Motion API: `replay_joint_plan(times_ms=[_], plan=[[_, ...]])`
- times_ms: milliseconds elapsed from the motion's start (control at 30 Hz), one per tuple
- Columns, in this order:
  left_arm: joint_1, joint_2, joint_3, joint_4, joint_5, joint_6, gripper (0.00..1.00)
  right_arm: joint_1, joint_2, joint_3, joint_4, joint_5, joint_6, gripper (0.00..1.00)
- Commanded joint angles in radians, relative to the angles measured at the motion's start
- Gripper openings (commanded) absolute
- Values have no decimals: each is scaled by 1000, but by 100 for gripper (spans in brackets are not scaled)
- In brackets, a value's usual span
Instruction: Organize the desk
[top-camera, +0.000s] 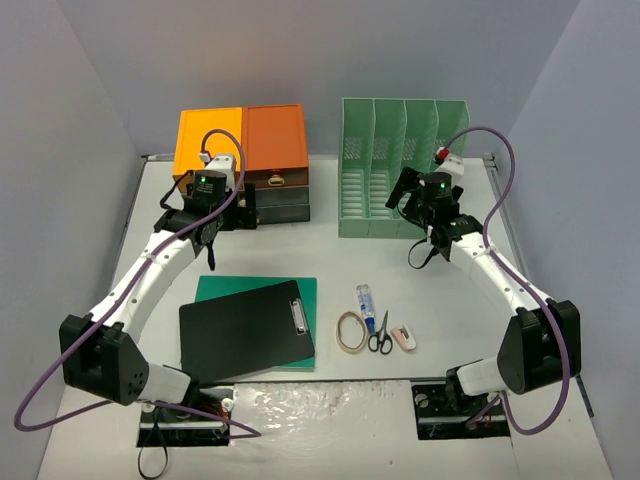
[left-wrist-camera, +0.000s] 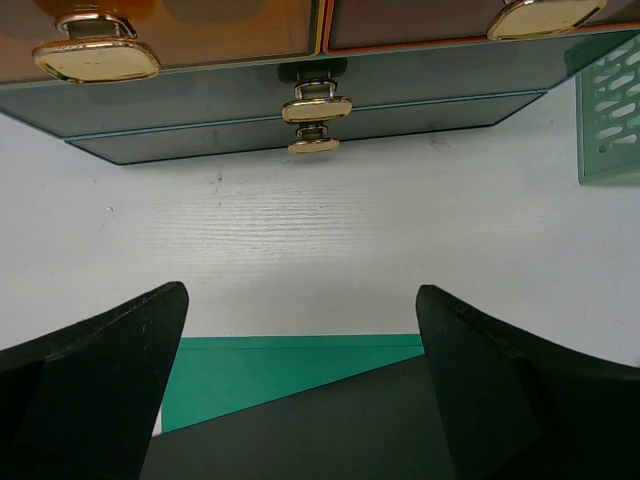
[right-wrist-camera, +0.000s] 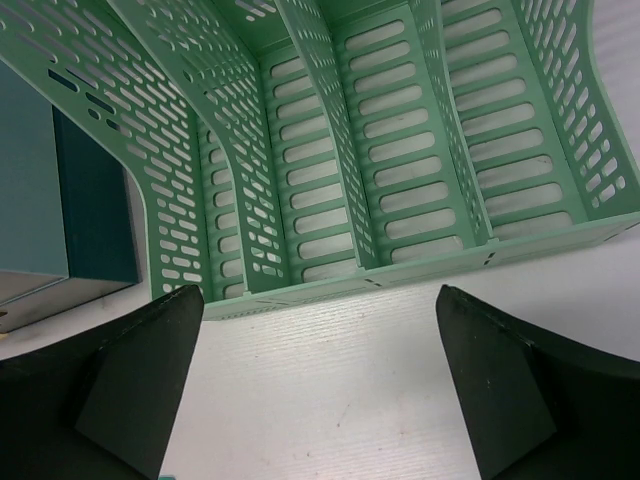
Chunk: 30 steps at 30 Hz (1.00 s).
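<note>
The left gripper is hovering wide open and empty in front of the drawer unit. The right gripper, equally open and empty, is facing the file rack. The white tabletop is lying beneath both. The best approach is probably pinching the clipboard's edge squarely, without dragging the green folder underneath.

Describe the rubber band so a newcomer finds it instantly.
On the desk, in front of the green rack, a few small items lie near the front edge. The rubber band is leftmost, between the clipboard and the scissors: the only tan, open loop.
</note>
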<state>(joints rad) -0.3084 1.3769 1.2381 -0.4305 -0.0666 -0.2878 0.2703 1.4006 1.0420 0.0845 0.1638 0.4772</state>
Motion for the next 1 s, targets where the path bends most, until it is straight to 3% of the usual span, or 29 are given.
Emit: replay_joint_plan(times_ms=[0,967], plan=[[-8,-23,58,27,7,15,97,9,-15,46,33,4,-9,100],[-18,-47,24,-6,21,0,97,43,-58,7,-20,9,-31,100]])
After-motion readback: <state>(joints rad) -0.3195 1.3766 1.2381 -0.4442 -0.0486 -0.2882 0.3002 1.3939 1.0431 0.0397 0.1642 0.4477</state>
